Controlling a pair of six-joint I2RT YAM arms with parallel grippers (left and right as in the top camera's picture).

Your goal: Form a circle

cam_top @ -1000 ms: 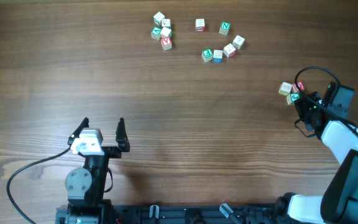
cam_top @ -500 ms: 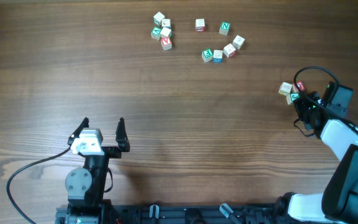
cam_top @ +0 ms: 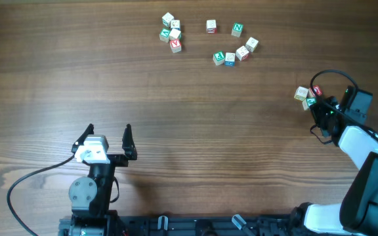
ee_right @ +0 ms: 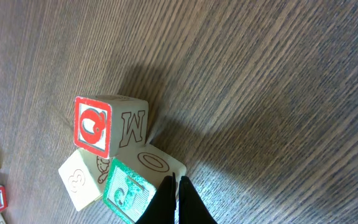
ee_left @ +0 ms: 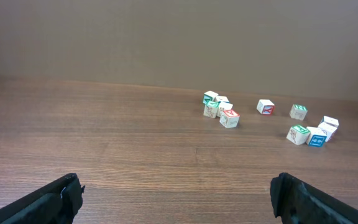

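Note:
Small lettered wooden blocks lie at the table's far side. A tight cluster [cam_top: 170, 31] sits on the left, and to its right several blocks [cam_top: 230, 58] curve in a loose arc up to a green N block [cam_top: 237, 29]. Three more blocks huddle at the right edge: a red-faced one [ee_right: 110, 124], a green-faced one [ee_right: 129, 190] and a pale one [ee_right: 79, 177]. My right gripper [ee_right: 175, 182] is shut, its tips against the green-faced block's side, with nothing between them. My left gripper [ee_left: 178, 190] stands open near the front edge, far from every block.
In the left wrist view the far blocks [ee_left: 219, 109] lie well ahead across bare wood. A black cable [cam_top: 28, 180] trails from the left arm's gripper end. The right arm's white body [cam_top: 359, 147] fills the right edge.

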